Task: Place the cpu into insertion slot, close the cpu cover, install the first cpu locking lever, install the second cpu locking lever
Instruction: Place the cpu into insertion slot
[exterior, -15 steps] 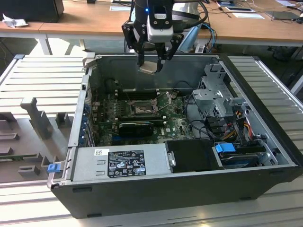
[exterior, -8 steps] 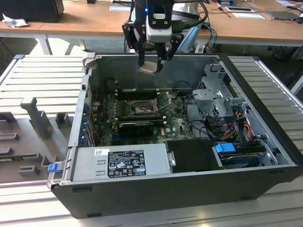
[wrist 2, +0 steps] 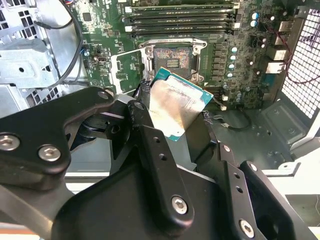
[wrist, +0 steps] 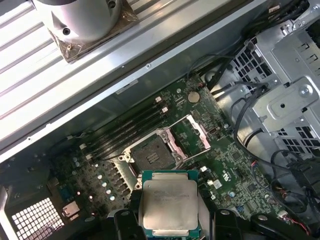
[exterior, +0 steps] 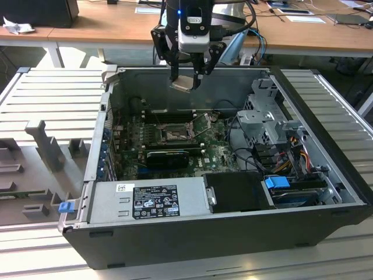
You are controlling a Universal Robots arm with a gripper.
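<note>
Closest to us in the second wrist view, the gripper (wrist 2: 175, 114) has its black fingers (wrist 2: 146, 107) closed in on the cpu (wrist 2: 177, 105), one on each of two opposite edges, so the jaws are parted just by the chip's width. Here the chip is seen tilted, with its smeared silver top and a green rim along its edges. The first wrist view gives us the same chip face-on, its pale metal lid square to the camera.

Beyond the chip, in both wrist views, lies the insertion slot (wrist: 150, 152), bare, its dark centre uncovered. The cpu cover (wrist: 200, 131) is swung open beside the slot, and we can see the green board (wrist: 235, 165) through its window. Past the slot in the second wrist view run the long memory slots (wrist 2: 180, 22).

From the exterior view we get the height: the chip hangs in the air well above the board, over the far part of the open computer case (exterior: 326, 175). The power supply (exterior: 151, 201) sits at the case's near side, and the metal drive cage (exterior: 265, 119) is on the exterior view's right.
</note>
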